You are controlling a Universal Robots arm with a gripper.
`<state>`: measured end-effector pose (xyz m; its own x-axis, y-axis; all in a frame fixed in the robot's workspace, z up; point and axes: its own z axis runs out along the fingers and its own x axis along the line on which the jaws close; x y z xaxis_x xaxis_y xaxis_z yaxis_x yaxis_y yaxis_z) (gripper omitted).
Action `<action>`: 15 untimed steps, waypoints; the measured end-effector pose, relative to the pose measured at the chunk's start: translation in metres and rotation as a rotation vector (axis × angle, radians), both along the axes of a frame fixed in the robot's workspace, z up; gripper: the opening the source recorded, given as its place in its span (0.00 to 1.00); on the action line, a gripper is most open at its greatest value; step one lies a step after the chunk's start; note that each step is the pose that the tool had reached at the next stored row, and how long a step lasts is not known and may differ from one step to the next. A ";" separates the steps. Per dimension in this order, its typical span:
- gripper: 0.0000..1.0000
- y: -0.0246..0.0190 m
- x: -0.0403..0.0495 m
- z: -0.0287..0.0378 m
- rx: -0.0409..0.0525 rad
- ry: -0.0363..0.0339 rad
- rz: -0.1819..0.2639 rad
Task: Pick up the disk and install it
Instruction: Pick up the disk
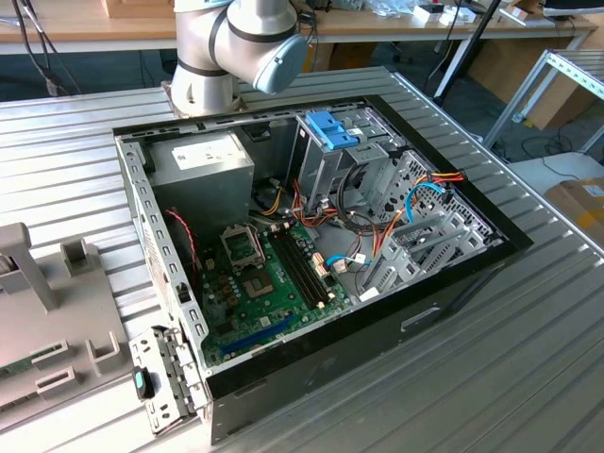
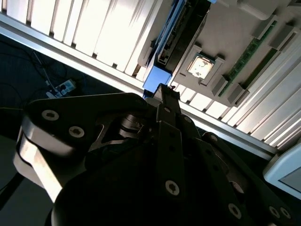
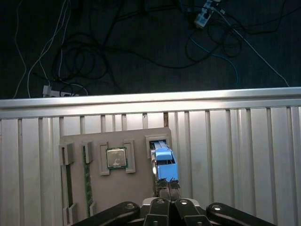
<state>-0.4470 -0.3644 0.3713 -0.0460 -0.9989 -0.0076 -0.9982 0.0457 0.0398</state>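
Observation:
The disk (image 3: 162,155) stands on edge in a slot of a grey holder tray (image 3: 141,188), its light-blue handle toward me. In the second wrist view the disk (image 2: 181,33) shows a dark body with a blue rail along one side. My gripper (image 3: 168,184) is directly over the handle end with its fingertips (image 2: 164,94) pinched together on the blue handle. The open computer case (image 1: 311,226) lies on the ribbed metal table, with an upright silver drive cage (image 1: 330,160) topped by a blue latch.
The holder tray also carries a processor chip (image 3: 116,157) and a memory stick (image 3: 86,176). The table edge (image 3: 150,101) runs just beyond the tray, with cables and a power strip (image 3: 207,14) on the dark floor. The arm's base (image 1: 217,57) stands behind the case.

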 end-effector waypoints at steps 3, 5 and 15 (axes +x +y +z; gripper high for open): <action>0.11 0.0000 0.0000 -0.0001 0.0000 0.0000 0.000; 0.11 0.0000 0.0000 -0.0002 0.0001 -0.0001 0.000; 0.42 0.0000 0.0000 -0.0005 0.0001 -0.0001 0.000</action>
